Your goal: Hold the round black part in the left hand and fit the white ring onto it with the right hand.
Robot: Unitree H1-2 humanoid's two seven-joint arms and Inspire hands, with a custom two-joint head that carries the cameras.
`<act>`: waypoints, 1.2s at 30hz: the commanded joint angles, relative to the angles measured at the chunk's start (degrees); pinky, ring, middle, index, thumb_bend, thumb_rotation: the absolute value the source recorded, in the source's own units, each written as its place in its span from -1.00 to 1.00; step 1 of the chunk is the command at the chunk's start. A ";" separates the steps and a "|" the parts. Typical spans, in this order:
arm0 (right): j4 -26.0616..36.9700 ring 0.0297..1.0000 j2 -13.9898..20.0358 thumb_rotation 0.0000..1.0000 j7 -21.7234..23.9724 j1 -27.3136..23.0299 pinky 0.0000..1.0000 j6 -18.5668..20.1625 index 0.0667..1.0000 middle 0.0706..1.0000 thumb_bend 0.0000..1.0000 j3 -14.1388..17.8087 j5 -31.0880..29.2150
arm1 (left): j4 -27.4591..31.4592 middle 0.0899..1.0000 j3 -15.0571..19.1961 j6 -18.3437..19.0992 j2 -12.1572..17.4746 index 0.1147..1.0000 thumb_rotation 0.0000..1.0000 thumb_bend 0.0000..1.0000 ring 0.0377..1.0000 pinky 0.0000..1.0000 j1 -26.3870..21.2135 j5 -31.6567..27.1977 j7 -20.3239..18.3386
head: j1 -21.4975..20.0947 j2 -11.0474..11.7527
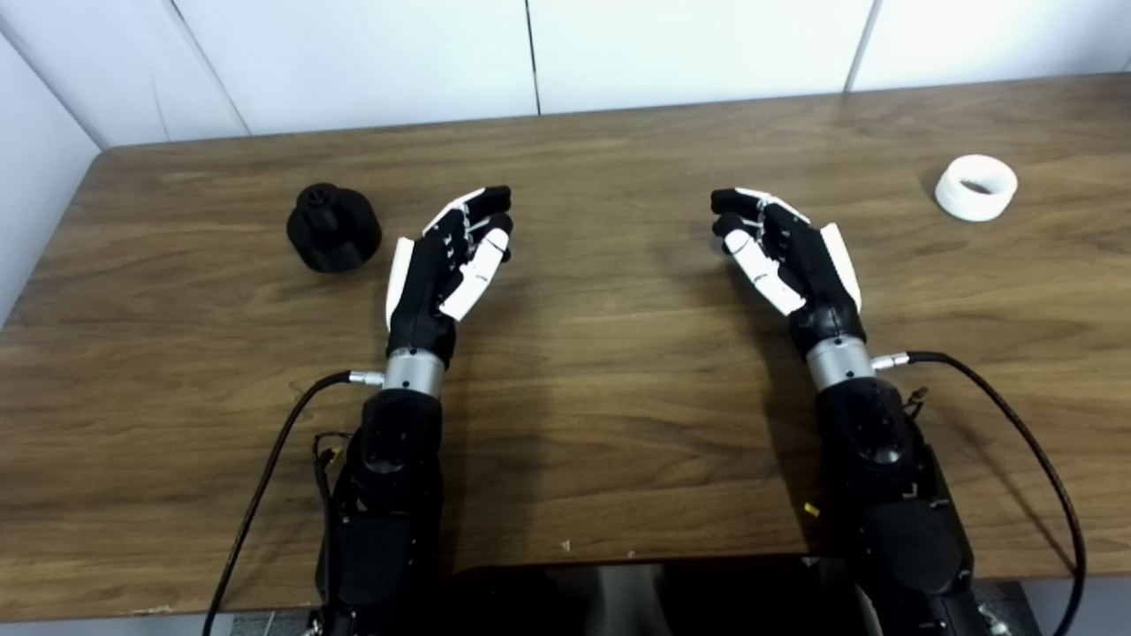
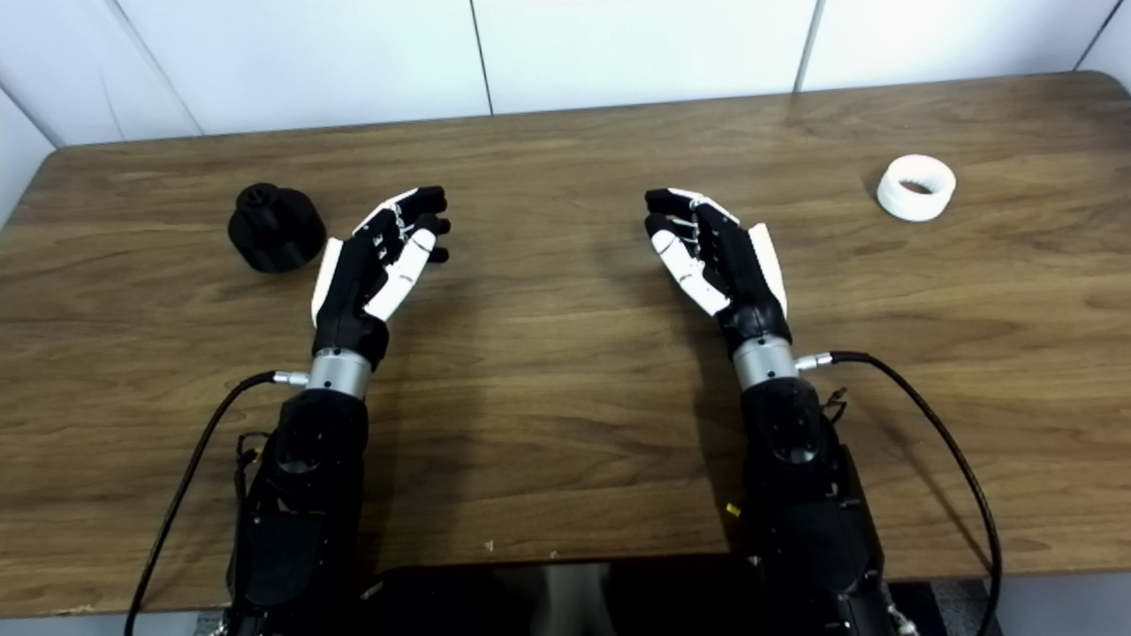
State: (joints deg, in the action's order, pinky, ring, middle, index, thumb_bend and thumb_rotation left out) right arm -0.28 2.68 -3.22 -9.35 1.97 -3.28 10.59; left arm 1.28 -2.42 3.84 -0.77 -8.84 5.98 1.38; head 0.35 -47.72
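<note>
**Two Empty Hands Over a Brown Table**

A long brown wooden table [image 1: 601, 353] sits in front of a white panel wall [image 1: 530, 53]. Two robot arms come up from the bottom edge.

The left hand [image 1: 442, 265] is black with white patches. Its fingers are partly curled in and a little apart, and it holds nothing. The palm faces the middle of the table. It sits over the left part of the table.

The right hand [image 1: 791, 256] looks the same and faces the other way, so the two palms look at each other. Its fingers are curled in too, and it holds nothing. The two hands are well apart.

The round black plastic part [image 1: 333, 227] stands on the table near the left hand, on its outer side. It does not touch the hand. It has a small knob on top.

The white plastic ring [image 1: 976, 186] lies flat on the table, far over to the right and closer to the wall. It is well apart from the right hand.

A thin black cable [image 1: 265, 477] loops out from the left wrist. Another black cable [image 1: 1043, 459] loops out from the right wrist.
</note>
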 commanded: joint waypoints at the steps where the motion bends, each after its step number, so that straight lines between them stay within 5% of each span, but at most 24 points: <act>1: 2.14 0.43 -0.19 0.29 -0.16 -2.11 0.35 -1.76 0.41 0.48 -0.04 -0.17 0.42 | 1.83 0.57 0.04 -0.79 0.04 0.43 0.07 -0.15 0.51 0.30 -1.73 0.04 0.09 | 0.19 -0.06; 14: 1.61 0.43 -0.03 0.29 -0.10 -2.25 0.38 -2.13 0.41 0.49 -0.03 -0.11 0.11 | 4.88 0.62 -3.48 0.03 6.67 0.55 0.22 0.08 0.62 0.50 -2.59 16.19 1.24 | 0.47 0.05; 24: 1.37 0.43 0.23 0.30 0.05 -2.37 0.39 -2.36 0.42 0.49 -0.03 0.03 -0.12 | 7.50 0.68 -4.63 1.43 13.32 0.59 -0.07 0.27 0.66 0.48 -4.11 23.99 -1.52 | 0.53 0.08; 29: 1.64 0.43 0.36 0.29 0.24 -2.34 0.38 -1.99 0.42 0.49 -0.04 0.12 -0.37 | 8.01 0.71 -4.20 1.46 15.69 0.61 0.02 0.34 0.69 0.45 -4.17 28.49 -0.72 | 0.59 0.04; 36: 1.51 0.44 0.56 0.29 0.45 -2.53 0.40 -1.77 0.43 0.49 -0.03 0.29 -0.57 | 8.30 0.87 -2.39 2.52 18.62 0.74 0.19 0.48 0.90 0.79 -4.77 32.91 -0.18 | 0.87 0.17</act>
State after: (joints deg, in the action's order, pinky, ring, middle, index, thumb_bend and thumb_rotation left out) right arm -0.34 3.17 -2.94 -9.35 1.98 -3.16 10.29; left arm 7.02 -5.82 6.20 16.38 -10.68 36.95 -0.31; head 1.14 -47.55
